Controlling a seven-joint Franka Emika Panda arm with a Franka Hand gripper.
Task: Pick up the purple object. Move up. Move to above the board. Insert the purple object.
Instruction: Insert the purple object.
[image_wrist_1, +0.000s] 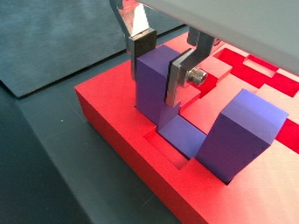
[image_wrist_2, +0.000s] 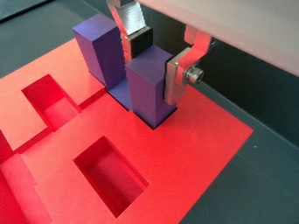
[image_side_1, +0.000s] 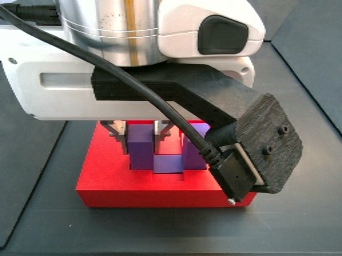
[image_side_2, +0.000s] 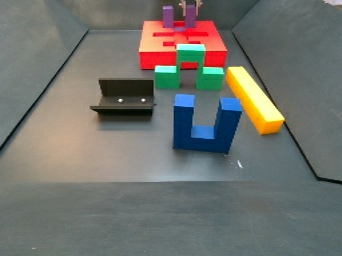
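The purple object (image_wrist_1: 239, 131) stands upright in a recessed cutout at the edge of the red board (image_wrist_1: 111, 105); its joining bar sits down in the slot. My gripper (image_wrist_1: 162, 70) straddles one prong (image_wrist_2: 146, 87), and its silver fingers lie against both sides of that prong. The free prong (image_wrist_2: 100, 48) stands beside it. In a side view the gripper (image_side_1: 154, 135) hangs under the arm over the board (image_side_1: 147, 185), with the purple object (image_side_1: 158, 150) between the fingers. In a side view the board (image_side_2: 183, 45) lies at the far end with the purple object (image_side_2: 178, 14) on it.
In front of the board lie a green arch-shaped block, a long yellow bar (image_side_2: 251, 98), a dark blue U-shaped block (image_side_2: 205, 122) and the fixture (image_side_2: 123, 98). Other recessed cutouts (image_wrist_2: 111, 171) show in the board. Dark walls ring the floor.
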